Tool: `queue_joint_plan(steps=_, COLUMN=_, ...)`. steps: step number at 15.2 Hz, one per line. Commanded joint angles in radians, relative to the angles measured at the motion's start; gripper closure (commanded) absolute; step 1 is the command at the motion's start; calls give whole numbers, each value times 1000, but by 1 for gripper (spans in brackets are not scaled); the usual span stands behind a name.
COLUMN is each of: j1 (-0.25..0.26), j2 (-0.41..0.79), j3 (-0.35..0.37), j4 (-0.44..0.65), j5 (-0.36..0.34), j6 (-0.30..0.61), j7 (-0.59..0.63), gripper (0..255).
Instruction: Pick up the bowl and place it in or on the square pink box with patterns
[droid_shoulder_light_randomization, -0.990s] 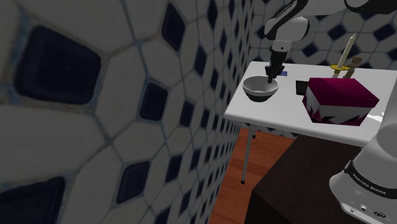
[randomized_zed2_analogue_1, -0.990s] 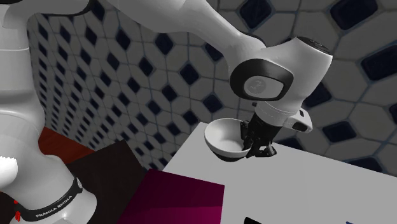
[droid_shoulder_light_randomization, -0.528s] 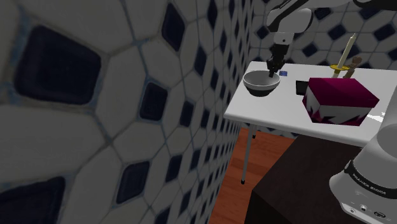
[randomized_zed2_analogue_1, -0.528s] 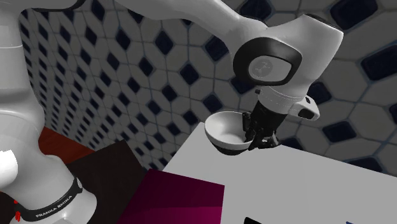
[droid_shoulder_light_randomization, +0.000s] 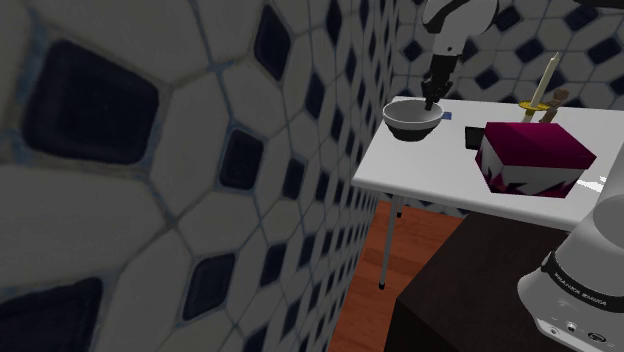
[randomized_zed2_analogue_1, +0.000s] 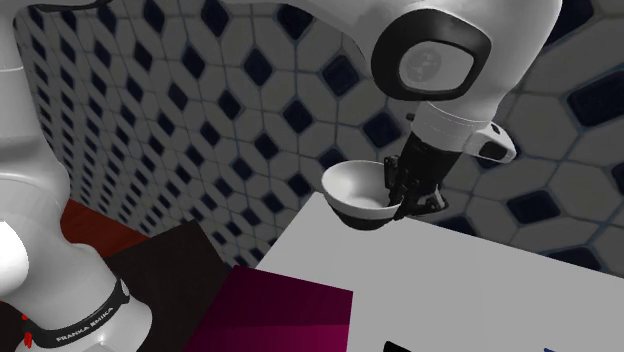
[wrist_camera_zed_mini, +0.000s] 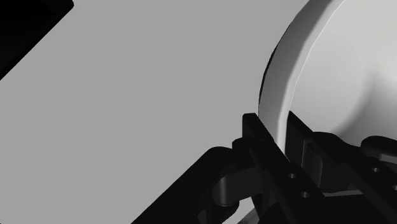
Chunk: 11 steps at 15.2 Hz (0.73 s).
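Observation:
The bowl (droid_shoulder_light_randomization: 411, 119) is white inside with a dark outer wall, and it hangs in the air above the white table's (droid_shoulder_light_randomization: 430, 165) far corner. My black gripper (droid_shoulder_light_randomization: 431, 101) is shut on the bowl's rim, coming down from above. In the second exterior view the bowl (randomized_zed2_analogue_1: 357, 195) is clasped at its right edge by the gripper (randomized_zed2_analogue_1: 402, 195). In the wrist view the fingers (wrist_camera_zed_mini: 261, 130) pinch the bowl's (wrist_camera_zed_mini: 343, 76) thin wall. The square magenta box (droid_shoulder_light_randomization: 530, 157) with white patterned sides stands on the table, toward the shoulder view's right of the bowl.
A candle-like stick on a yellow holder (droid_shoulder_light_randomization: 543, 92) stands behind the box. A small dark object (droid_shoulder_light_randomization: 470, 136) and a small blue one (droid_shoulder_light_randomization: 445, 115) lie on the table between bowl and box. A tiled wall runs close along the table's left. My dark stand (droid_shoulder_light_randomization: 480, 300) sits in front.
The gripper has risen with the bowl in it; the bowl has left the table and now hangs higher, slightly tilted.

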<state>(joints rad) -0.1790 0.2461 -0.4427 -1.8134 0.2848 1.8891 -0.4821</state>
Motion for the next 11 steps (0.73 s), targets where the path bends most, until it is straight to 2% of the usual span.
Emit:
queue_joint_plan(steps=1, j1=1, j2=-9, j3=-1, j4=18, j5=-6, j6=-24, j7=8, gripper=255)
queue_joint_plan(steps=11, j1=0, j2=-40, j3=-7, j4=113, j5=-27, j6=-145, j7=38, gripper=255)
